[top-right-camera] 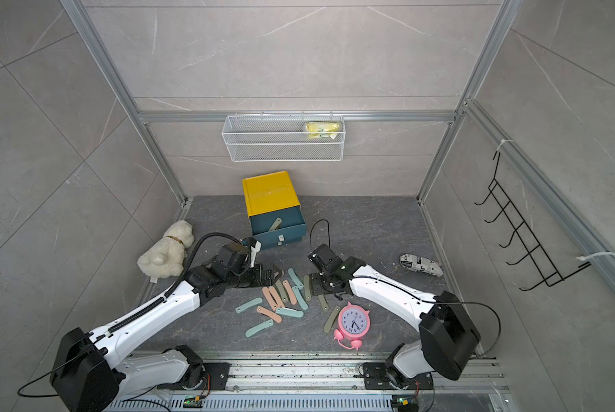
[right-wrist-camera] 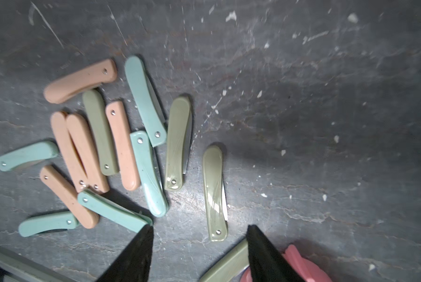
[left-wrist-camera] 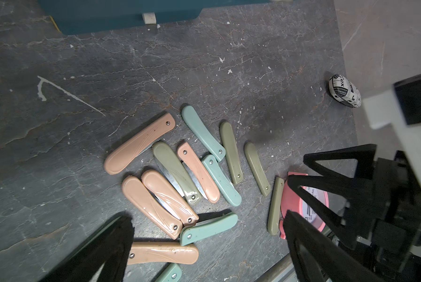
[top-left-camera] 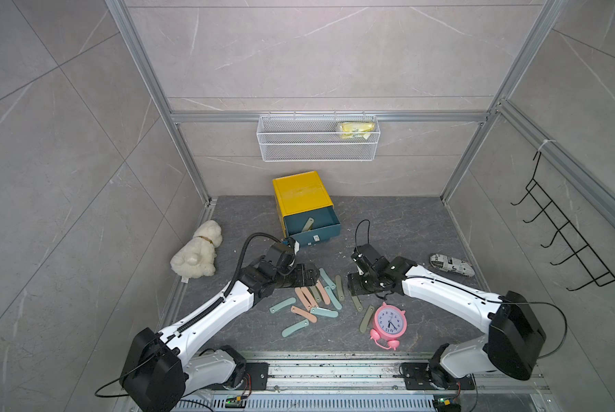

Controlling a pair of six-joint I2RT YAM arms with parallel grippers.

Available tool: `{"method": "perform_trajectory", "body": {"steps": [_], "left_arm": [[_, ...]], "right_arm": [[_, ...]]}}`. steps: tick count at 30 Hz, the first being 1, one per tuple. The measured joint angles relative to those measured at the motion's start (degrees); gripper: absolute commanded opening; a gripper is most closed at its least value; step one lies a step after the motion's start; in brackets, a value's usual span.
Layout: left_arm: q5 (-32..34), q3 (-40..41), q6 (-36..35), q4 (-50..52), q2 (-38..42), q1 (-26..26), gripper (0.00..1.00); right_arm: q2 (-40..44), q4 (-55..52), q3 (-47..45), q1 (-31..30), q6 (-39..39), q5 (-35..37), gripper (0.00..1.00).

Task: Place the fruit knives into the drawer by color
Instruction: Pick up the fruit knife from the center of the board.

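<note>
The yellow cabinet [top-left-camera: 300,194] stands at frame centre, its teal drawer [top-left-camera: 325,236] pulled out with one olive knife [top-left-camera: 307,224] inside. Lower in frame, the left gripper [left-wrist-camera: 208,214] is spread wide and empty over the scattered fruit knives [top-left-camera: 316,299]. The right gripper [right-wrist-camera: 200,227], jaws partly apart and empty, hovers beside a lone olive-handled knife [right-wrist-camera: 213,193].

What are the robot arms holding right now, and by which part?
Nothing: both pairs of jaws stand open and empty beside the loose fruit knives.
</note>
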State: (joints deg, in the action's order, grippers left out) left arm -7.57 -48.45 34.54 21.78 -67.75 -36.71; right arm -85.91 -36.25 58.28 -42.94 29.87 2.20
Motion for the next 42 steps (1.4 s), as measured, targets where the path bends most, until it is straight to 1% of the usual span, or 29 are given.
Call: {"method": "perform_trajectory", "body": {"steps": [7,12,19,22,26,30,38,42], "left_arm": [[1.05,0.79,-0.02,0.02,0.96,0.0,0.99],[1.51,1.18,-0.02,0.04,0.96,0.0,0.99],[1.92,1.22,-0.02,0.04,0.96,0.0,0.99],[2.1,1.22,-0.02,0.04,0.96,0.0,0.99],[2.54,1.31,-0.02,0.04,0.96,0.0,0.99],[2.6,1.33,-0.02,0.04,0.96,0.0,0.99],[2.45,2.14,-0.02,-0.33,0.96,0.0,0.99],[2.47,2.16,-0.02,-0.35,1.18,0.0,1.0]], "right_arm": [[-7.89,0.26,-1.22,0.0,-0.76,-1.36,0.56],[-12.39,1.14,-1.18,0.0,-1.44,-1.03,0.51],[-14.4,1.22,0.74,-0.46,-1.68,1.97,0.41],[-15.06,1.31,1.36,-0.83,-2.1,3.17,0.33],[-15.23,2.21,1.36,-1.07,-2.14,3.78,0.23],[-14.97,2.95,1.03,-1.07,-1.99,4.04,0.18],[-10.8,6.27,-2.21,-1.07,-1.99,4.85,0.17],[-4.35,6.4,-1.88,-1.07,-2.01,5.29,0.16]]}}
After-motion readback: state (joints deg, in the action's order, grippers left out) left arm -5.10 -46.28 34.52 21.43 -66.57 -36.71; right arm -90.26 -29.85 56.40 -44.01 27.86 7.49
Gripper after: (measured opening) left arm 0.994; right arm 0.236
